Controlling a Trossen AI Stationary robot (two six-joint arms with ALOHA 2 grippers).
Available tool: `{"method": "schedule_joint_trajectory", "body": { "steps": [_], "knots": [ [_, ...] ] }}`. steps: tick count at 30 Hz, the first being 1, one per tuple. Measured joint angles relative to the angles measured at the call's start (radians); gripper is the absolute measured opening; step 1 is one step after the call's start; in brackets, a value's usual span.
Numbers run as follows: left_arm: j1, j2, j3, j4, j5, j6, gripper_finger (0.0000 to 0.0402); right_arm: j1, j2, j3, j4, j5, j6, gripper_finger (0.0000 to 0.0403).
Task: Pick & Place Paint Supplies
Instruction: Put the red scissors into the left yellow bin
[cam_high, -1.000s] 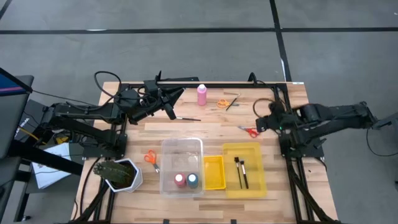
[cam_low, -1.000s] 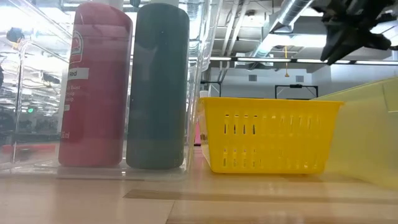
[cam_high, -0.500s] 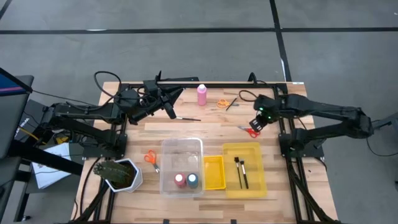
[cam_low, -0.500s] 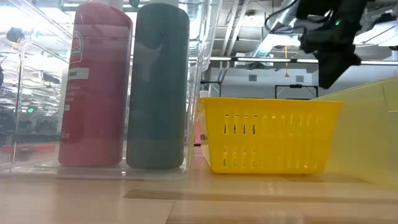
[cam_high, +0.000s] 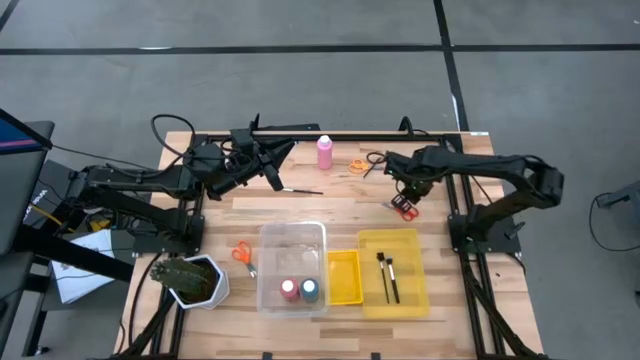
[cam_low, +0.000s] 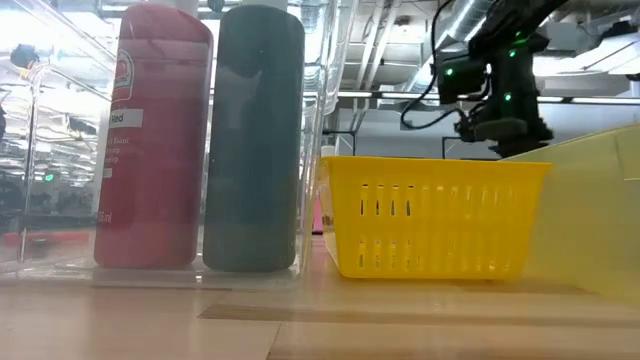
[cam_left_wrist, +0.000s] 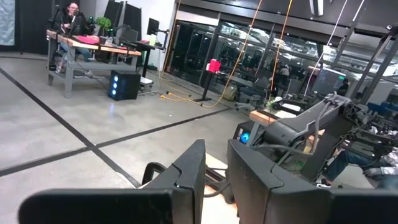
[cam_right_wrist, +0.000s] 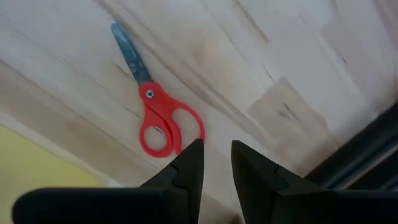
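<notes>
Bottles, red (cam_high: 289, 289) and blue (cam_high: 310, 290), fill clear bin (cam_high: 292, 236); both tools' fingers stand slightly parted, empty.

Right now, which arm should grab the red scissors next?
The right arm, probably. Its gripper hangs just above the red scissors, fingers slightly apart. The left gripper waits across the table near the back edge, far from them.
</notes>
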Motion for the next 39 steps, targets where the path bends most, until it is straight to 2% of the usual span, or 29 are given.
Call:
{"method": "schedule_joint_trajectory", "body": {
  "steps": [5,11,17,23,30,39],
  "knots": [
    [0.0,0.0,0.0,0.0,0.0,0.0,0.0063,0.006,0.056,0.0,0.025,0.001,-0.197,0.0077],
    [0.0,0.0,0.0,0.0,0.0,0.0,0.0063,0.008,0.132,0.0,0.071,0.002,-0.329,0.0077],
    [0.0,0.0,0.0,0.0,0.0,0.001,0.0063,-0.01,0.19,-0.024,0.095,0.002,-0.363,0.0077],
    [0.0,0.0,0.0,-0.001,0.001,0.003,0.0063,-0.008,0.151,-0.165,0.182,0.004,-0.389,0.0077],
    [0.01,0.0,0.0,0.002,0.004,0.025,0.0063,-0.003,0.09,-0.149,0.259,0.0,-0.388,0.0077],
    [0.01,0.0,0.0,0.01,0.003,0.021,0.0063,-0.003,0.13,-0.147,0.289,0.004,-0.378,0.0077]
  ]
}}
